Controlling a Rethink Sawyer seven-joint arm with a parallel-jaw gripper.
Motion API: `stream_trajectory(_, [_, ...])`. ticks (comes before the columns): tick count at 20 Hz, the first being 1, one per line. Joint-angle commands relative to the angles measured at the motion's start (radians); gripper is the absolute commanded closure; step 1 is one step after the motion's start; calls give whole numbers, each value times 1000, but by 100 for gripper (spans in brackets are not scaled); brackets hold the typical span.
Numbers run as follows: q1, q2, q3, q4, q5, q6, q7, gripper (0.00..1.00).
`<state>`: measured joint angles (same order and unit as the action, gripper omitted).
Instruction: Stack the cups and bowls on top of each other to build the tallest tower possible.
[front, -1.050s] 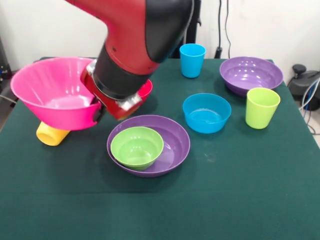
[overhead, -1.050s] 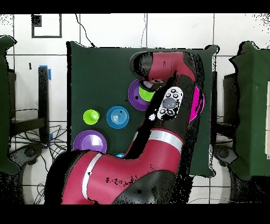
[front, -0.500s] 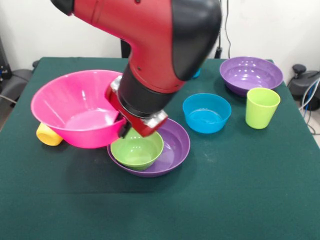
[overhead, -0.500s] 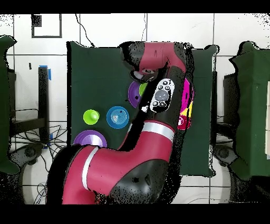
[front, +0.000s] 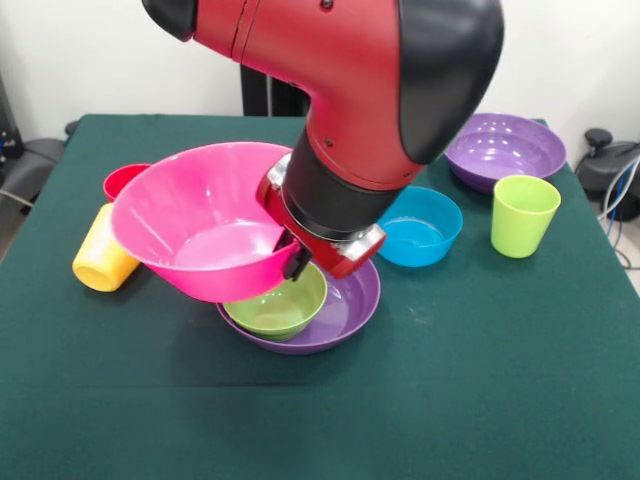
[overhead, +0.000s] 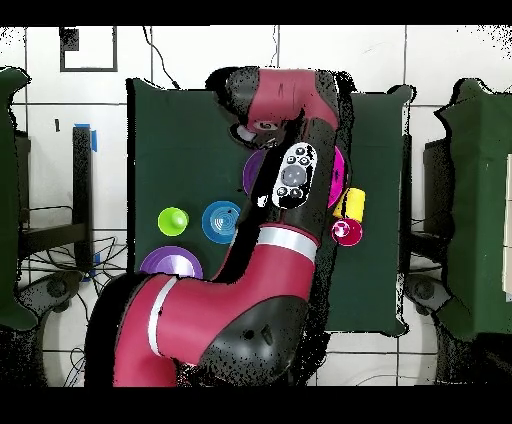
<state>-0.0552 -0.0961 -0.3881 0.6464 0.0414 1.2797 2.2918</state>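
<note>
Gripper (front: 296, 262): I see it pinching the rim of the big pink plastic bowl (front: 205, 232).
Pink bowl: up in the air, tilted, just above the small green bowl (front: 278, 303).
Green bowl: inside the wide purple bowl (front: 345, 306).
Yellow cup (front: 103, 261): lying on its side, left.

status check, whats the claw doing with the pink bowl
Claw shut on pink bowl rim, bowl lifted. Hanging over green bowl nested in purple bowl. Yellow cup lying beside, not blocking.

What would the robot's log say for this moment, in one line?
pincer: shut on pink bowl | bowl: lifted, tilted over green bowl in purple bowl | not released
</note>
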Motion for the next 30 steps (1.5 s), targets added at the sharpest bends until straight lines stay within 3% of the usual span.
stream_trajectory(1, [15,10,30,-60,57,123,253,100])
stream_trajectory(10, [27,28,1,-56,96,123,259,100])
stream_trajectory(11, [28,30,-3,-57,99,122,256,0])
stream_trajectory(30, [40,52,-43,-52,155,125,260,0])
